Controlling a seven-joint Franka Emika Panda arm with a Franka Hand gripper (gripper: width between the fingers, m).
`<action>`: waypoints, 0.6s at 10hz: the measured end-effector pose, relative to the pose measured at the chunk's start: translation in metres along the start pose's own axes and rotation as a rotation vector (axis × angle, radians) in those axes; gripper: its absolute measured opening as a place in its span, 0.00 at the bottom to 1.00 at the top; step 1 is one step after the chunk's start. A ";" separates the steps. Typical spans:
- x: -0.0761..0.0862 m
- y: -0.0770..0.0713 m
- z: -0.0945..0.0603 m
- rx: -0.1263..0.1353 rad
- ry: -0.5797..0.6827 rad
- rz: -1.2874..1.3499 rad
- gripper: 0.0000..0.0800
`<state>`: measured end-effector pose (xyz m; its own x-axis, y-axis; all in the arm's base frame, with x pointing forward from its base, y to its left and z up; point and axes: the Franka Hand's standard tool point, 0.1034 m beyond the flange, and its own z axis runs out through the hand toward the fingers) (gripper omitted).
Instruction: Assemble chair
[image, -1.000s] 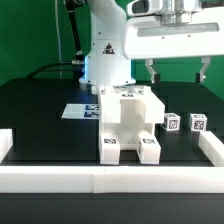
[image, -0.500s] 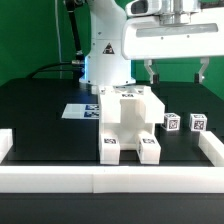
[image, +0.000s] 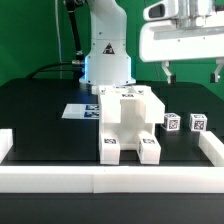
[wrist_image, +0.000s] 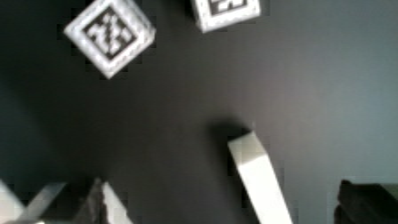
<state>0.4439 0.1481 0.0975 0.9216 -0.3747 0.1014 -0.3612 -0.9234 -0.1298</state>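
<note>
Gripper (image: 191, 72) wide open and empty; centre over one loose block (image: 172, 122), clear of its neighbour (image: 198, 123), then drop straight.

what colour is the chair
White chair, with black-and-white square tags low on its front legs; it shows best in the exterior view.

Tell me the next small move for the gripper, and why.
Probably descend toward the two loose tagged pieces at the exterior view's right: the gripper hangs open and empty high above the table, and they lie apart from the partly built chair.
</note>
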 end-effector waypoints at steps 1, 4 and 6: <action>0.001 0.000 0.000 0.000 -0.001 -0.001 0.81; 0.000 0.002 0.001 -0.006 -0.013 -0.008 0.81; -0.006 0.004 0.003 -0.025 -0.081 -0.046 0.81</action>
<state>0.4372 0.1474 0.0936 0.9454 -0.3249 0.0269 -0.3208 -0.9417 -0.1018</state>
